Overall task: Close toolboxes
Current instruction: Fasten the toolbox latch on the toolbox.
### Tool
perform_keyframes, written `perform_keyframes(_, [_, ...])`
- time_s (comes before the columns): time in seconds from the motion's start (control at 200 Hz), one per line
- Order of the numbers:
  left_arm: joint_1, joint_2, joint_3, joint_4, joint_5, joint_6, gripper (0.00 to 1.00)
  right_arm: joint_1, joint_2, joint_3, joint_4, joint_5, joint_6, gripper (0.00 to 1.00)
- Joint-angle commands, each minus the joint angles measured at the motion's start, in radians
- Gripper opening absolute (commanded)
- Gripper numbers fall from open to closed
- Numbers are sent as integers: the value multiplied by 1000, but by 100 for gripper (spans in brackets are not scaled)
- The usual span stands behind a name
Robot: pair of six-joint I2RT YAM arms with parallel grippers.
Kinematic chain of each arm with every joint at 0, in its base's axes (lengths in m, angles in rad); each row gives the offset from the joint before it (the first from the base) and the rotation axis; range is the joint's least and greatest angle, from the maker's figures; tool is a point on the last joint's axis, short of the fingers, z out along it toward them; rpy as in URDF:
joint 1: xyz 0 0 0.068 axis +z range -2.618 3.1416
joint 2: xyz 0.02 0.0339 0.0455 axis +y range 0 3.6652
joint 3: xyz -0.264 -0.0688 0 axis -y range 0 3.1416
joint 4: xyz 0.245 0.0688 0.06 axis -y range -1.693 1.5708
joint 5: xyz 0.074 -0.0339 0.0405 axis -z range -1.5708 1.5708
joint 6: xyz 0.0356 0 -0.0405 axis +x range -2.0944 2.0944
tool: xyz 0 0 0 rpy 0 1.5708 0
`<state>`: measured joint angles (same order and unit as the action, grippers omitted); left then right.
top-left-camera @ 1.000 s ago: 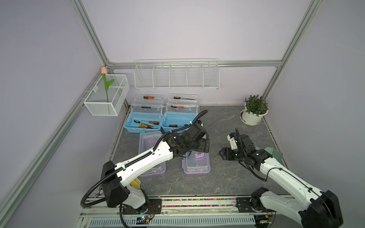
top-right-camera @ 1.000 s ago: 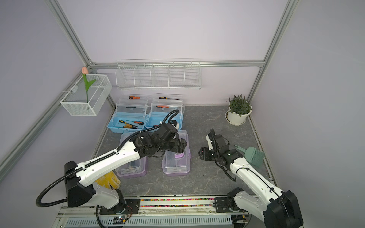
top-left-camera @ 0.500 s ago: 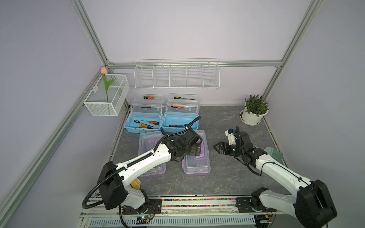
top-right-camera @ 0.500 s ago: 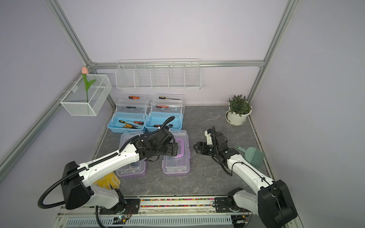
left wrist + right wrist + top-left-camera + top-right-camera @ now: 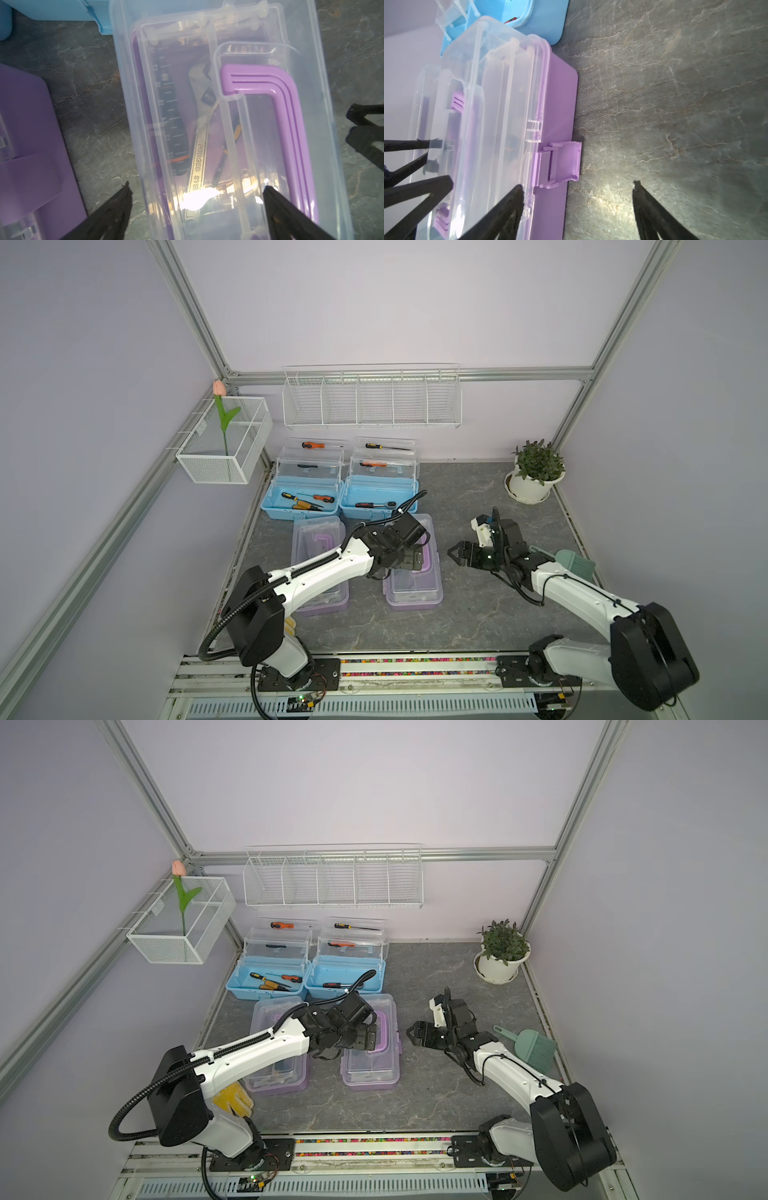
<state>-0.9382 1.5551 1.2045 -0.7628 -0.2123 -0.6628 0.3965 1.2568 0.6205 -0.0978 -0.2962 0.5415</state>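
L gripper (image 5: 195, 187): jaws spread over clear lid (image 5: 323, 93) of purple toolbox (image 5: 287, 116). R gripper (image 5: 577, 185): jaws spread, toolbox latch (image 5: 562, 162) just ahead.

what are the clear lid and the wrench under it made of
Clear lid: looks like glossy transparent plastic; the tools show through it and light glares off it.
Wrench: bare silvery metal, apparently steel; its shaft is stamped FORGED STE, the rest lost in glare.

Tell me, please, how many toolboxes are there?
4. Left blue toolbox and right blue toolbox at the back; left purple toolbox and right purple toolbox in front.
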Motion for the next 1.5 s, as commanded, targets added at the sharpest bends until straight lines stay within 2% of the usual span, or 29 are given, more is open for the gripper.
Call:
perform_keyframes(0.0, [18, -8, -40, 3, 4, -37, 92, -11, 10, -21, 38, -33, -15, 83])
perform_keyframes(0.17, [50, -52, -111, 42, 27, -52, 84, -26, 25, -35, 64, -91, -17, 83])
perform_keyframes(0.355, [115, -115, -246, 114, 79, -71, 78, -68, 49, -91, 182, -248, 21, 83])
perform_keyframes(0.42, [146, -147, -308, 159, 119, -78, 77, -73, 68, -110, 252, -305, 47, 84])
perform_keyframes(0.455, [164, -168, -340, 184, 142, -82, 77, -73, 84, -119, 301, -333, 74, 88])
perform_keyframes(0.585, [208, -224, -401, 209, 171, -89, 76, -62, 161, -189, 576, -437, 202, 94])
perform_keyframes(0.705, [219, -242, -411, 201, 169, -88, 76, -50, 225, -248, 807, -455, 292, 95])
perform_keyframes(1.03, [221, -239, -431, 234, 186, -94, 75, 13, 446, -263, 1291, -457, 512, 94])
perform_keyframes(1.27, [222, -255, -435, 232, 182, -95, 72, 61, 533, -220, 1293, -437, 552, 94])
perform_keyframes(1.499, [222, -254, -430, 233, 183, -92, 72, 85, 585, -211, 1431, -450, 679, 91])
